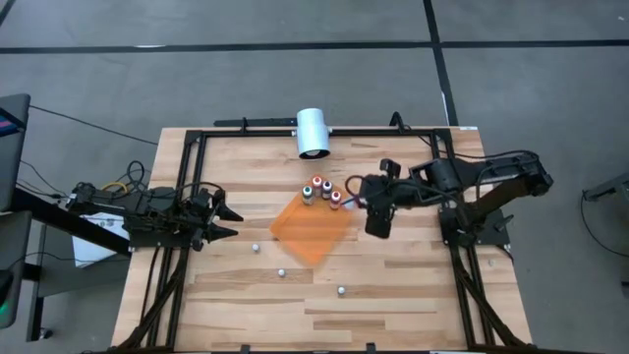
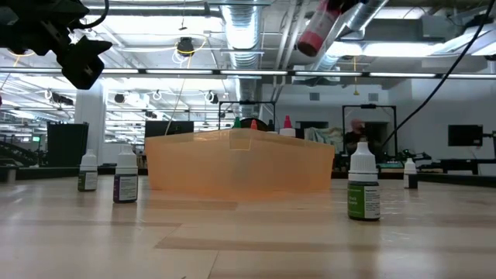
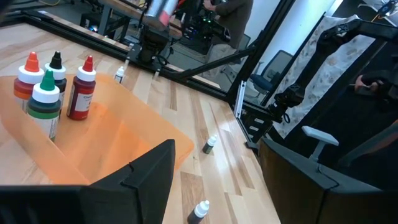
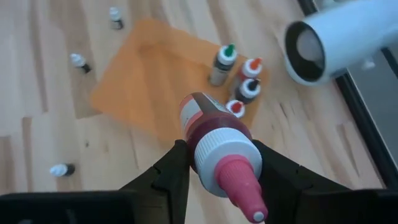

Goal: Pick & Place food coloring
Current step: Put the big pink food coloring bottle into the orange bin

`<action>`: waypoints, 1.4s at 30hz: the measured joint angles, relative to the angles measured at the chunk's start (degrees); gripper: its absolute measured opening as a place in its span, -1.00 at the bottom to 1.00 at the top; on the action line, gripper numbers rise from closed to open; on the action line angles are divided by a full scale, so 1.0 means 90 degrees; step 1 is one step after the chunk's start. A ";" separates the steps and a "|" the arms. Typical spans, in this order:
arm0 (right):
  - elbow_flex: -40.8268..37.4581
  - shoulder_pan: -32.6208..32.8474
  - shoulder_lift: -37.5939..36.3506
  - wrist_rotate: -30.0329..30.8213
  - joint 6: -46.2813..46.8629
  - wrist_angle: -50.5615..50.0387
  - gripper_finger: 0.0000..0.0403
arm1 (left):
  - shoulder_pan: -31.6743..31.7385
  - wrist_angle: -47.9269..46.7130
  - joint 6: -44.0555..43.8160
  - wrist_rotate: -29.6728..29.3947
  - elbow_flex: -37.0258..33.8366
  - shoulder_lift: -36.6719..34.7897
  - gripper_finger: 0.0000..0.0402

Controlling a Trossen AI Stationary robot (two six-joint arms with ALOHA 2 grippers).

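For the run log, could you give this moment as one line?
right gripper: holds pink-capped bottle above table | left gripper: open, waiting | four bottles on orange sheet

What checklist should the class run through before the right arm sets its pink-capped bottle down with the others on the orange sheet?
1. Bottle gripped: ok. The right hand is shut on the pink-capped bottle, one finger on each side.
2. Bottle clear of the table: ok. The low view shows it held high, tilted.
3. Landing spot: ok. The orange sheet has bare surface beside the four bottles already standing on it.
4. Those bottles upright: ok.
5. Left hand out of the way: ok. It is open at the table's left side, away from the sheet.
6. Arm directly above the sheet: not ok. It hangs beside the sheet's right edge.
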 joint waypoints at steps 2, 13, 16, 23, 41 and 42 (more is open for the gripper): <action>0.0001 -0.0154 0.0073 -0.0003 0.0026 0.0002 -0.32 | 0.0000 -0.0002 0.0000 0.0000 0.0000 0.0000 0.12; -0.0010 -0.0547 0.1092 -0.0043 -0.0352 -0.0265 -0.30 | 0.0000 -0.0034 -0.0007 -0.0022 -0.0002 0.0000 0.12; -0.0007 -0.0548 0.1359 -0.0030 -0.0588 -0.0288 -0.31 | 0.0000 -0.0034 -0.0005 -0.0022 -0.0002 0.0000 0.12; -0.0010 -0.0545 0.1864 0.0093 -0.0937 -0.0238 -0.30 | 0.0000 -0.0047 -0.0005 -0.0019 -0.0002 0.0000 0.12; -0.1033 -0.0768 0.1989 0.0152 -0.1035 0.0791 -0.28 | 0.0000 -0.0129 -0.0010 0.0109 -0.0002 0.0000 0.12; -0.1094 -0.0791 0.1989 0.0145 -0.1035 0.0828 -0.28 | 0.0000 -0.0127 -0.0012 0.0113 -0.0002 0.0000 0.12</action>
